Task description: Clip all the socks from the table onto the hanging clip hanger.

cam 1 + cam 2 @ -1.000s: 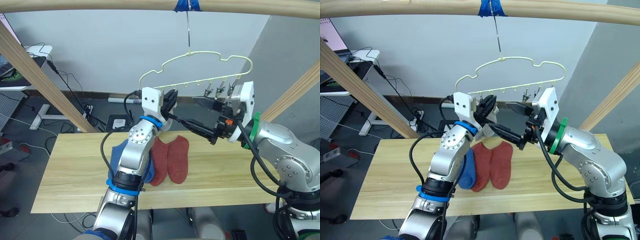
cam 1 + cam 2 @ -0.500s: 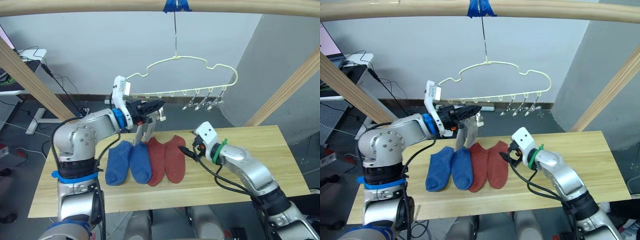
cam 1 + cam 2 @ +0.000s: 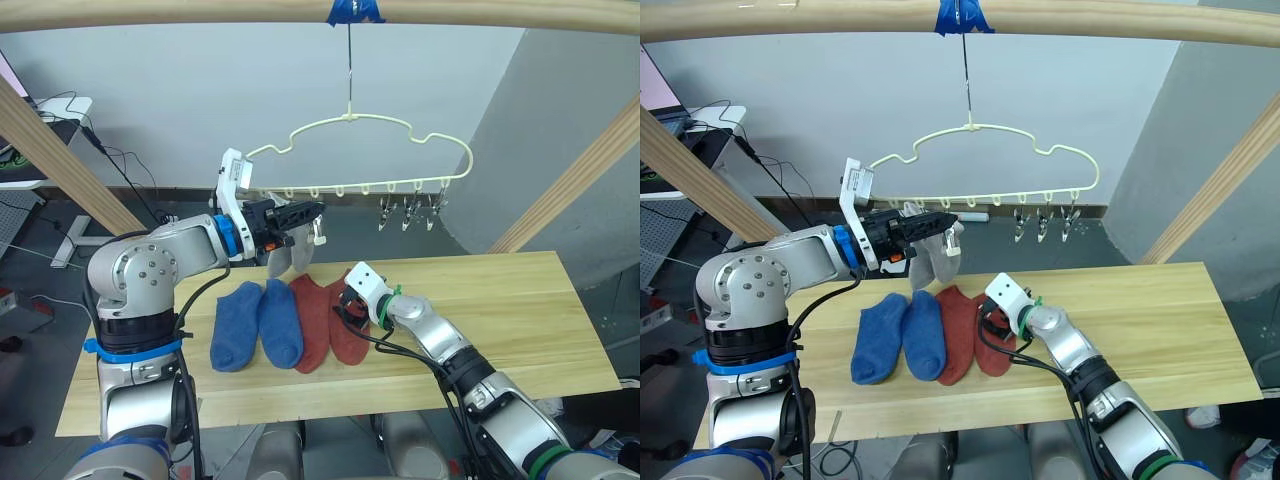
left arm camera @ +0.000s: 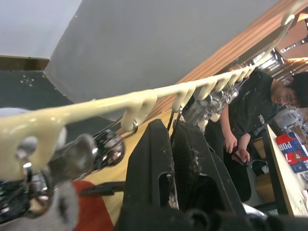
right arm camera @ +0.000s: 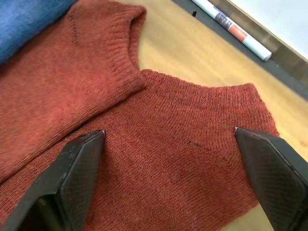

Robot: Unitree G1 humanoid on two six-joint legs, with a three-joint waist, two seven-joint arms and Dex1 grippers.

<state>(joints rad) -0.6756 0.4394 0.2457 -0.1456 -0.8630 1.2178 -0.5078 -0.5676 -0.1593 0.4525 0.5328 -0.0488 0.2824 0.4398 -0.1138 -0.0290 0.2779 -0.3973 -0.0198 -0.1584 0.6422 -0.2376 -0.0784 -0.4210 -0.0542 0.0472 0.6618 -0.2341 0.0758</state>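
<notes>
Right gripper (image 5: 166, 159) spread wide over the outer rust-red knitted ankle sock (image 5: 192, 159), fingertips on its fabric.

To pick it cleanly, the fingers should gather only this sock's ribbed cuff, not its twin (image 3: 312, 325) alongside. It lies flat and matte mid-table (image 3: 520, 310), toward the far edge. Left gripper (image 3: 300, 212), fingers together, is up at the pale-yellow wire clip hanger (image 3: 360, 160).

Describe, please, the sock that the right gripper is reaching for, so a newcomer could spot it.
On the table, four socks lie side by side below the clip hanger. It is the rust-red sock at the row's right end, under the open right gripper; its neighbour is rust-red too, the others blue.
</notes>
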